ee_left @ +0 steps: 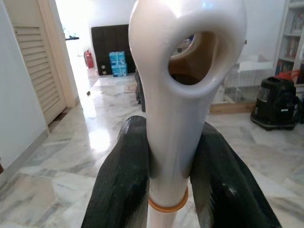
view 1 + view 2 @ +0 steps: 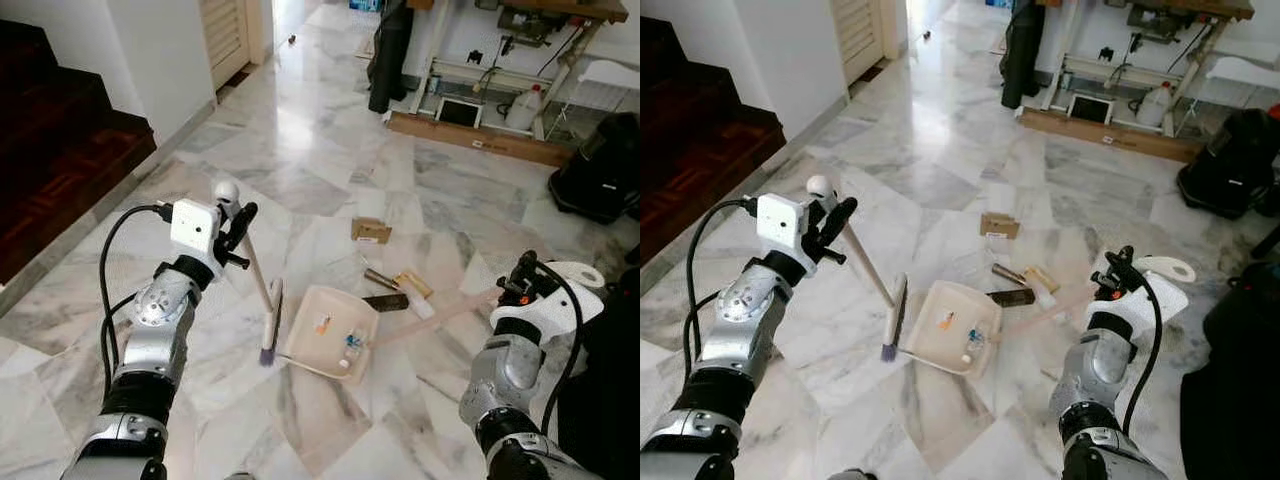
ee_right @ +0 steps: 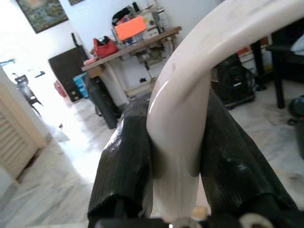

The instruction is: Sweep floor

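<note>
In front of me lies the white and grey marble floor [image 2: 330, 150], and on it, between my two arms, sits the cream plastic dustpan [image 2: 330, 325] with a few small coloured scraps already inside. My right gripper [image 3: 175, 142] is closed tight on the curved end of the long cream dustpan handle [image 2: 440, 312], which runs from the pan toward my right side and lifts up to my wrist. My left gripper [image 2: 238, 228] is closed on the white broom handle with a round hole at its top [image 1: 183, 95]; this stick slopes down and to the right to the narrow brush head with purple bristles [image 2: 271, 325]. The brush head stands just beside the left edge of the pan, its long axis nearly parallel to that edge, so I judge it is on the wrong side for the remaining rubbish. The small brown cardboard box [image 2: 371, 230], the dark flat piece [image 2: 385, 302] and the yellowish wrapper [image 2: 413, 284] lie beyond the pan, farther from me and a little to my right. These pieces are nearer to my right arm, but the broom is in the left one, so I think the brush must go over or around the pan to reach behind them.
</note>
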Robot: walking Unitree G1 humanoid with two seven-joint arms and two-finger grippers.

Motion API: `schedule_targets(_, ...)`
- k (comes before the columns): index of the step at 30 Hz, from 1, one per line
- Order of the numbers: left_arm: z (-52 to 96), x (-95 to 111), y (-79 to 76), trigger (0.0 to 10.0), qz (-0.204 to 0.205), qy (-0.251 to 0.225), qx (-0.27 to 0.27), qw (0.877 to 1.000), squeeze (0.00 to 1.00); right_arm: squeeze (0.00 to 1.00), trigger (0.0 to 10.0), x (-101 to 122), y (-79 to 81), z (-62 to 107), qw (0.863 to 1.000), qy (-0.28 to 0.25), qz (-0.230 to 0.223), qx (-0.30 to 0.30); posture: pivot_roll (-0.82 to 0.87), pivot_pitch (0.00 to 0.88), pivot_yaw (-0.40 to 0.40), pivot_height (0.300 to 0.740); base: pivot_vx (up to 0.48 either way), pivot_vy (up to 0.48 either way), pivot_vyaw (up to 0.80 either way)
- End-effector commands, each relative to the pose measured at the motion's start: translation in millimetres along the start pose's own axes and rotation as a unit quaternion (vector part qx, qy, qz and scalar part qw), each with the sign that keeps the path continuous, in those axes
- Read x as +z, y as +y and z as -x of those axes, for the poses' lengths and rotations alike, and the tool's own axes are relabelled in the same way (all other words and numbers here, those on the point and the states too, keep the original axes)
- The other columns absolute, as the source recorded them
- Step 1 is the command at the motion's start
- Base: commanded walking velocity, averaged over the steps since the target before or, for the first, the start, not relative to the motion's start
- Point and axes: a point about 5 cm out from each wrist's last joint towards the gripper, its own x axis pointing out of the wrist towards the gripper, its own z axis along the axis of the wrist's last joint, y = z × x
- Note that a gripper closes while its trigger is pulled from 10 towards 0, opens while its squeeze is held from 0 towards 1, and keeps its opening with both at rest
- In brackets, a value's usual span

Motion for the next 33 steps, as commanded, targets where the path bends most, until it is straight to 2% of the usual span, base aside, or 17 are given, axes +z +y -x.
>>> schedule_targets(1,-2.0,4.9,-6.7,10.0,0.007,-0.028,-0.002,1.000,0.00,0.00,10.0,5.9,0.5,-0.7,1.000,-0.023,-0.009,-0.007,0.20,0.000,-0.062,0.740,0.000,0.000,0.00)
schedule_targets(4,2.5,-0.4,-11.4,10.0,0.014,-0.024,-0.001,1.000,0.00,0.00,10.0,3.2,-1.6,4.0,1.000,-0.020,-0.007,-0.015,0.19,0.000,-0.065,0.740,0.000,0.000,0.00)
schedule_targets(9,8.7,-9.9,-12.6,10.0,0.027,-0.015,0.019,0.999,0.00,0.00,10.0,1.1,-1.9,11.8,0.999,-0.022,0.025,0.012,0.17,0.000,-0.074,0.740,0.000,0.000,0.00)
schedule_targets(14,3.4,-8.9,-13.0,10.0,0.022,-0.018,0.023,0.999,0.00,0.00,10.0,6.2,-4.4,10.9,0.998,-0.031,0.043,0.046,0.18,0.000,-0.076,0.740,0.000,0.000,0.00)
schedule_targets(19,-3.0,-5.7,-15.2,10.0,0.019,-0.022,0.016,0.999,0.00,0.00,10.0,10.9,-3.4,7.0,0.997,-0.041,0.052,0.046,0.16,0.000,-0.061,0.740,0.000,0.000,0.00)
schedule_targets(26,-5.4,-9.7,-18.9,10.0,0.016,-0.016,0.015,1.000,0.00,0.00,10.0,7.1,-7.1,11.8,0.998,-0.030,0.041,0.034,0.15,0.000,-0.051,0.740,0.000,0.000,0.00)
schedule_targets(33,-6.1,-9.9,-7.4,10.0,0.012,-0.016,0.040,0.999,0.00,0.00,10.0,1.4,-4.1,14.7,0.998,-0.012,0.046,0.039,0.16,0.000,-0.066,0.740,0.000,0.000,0.00)
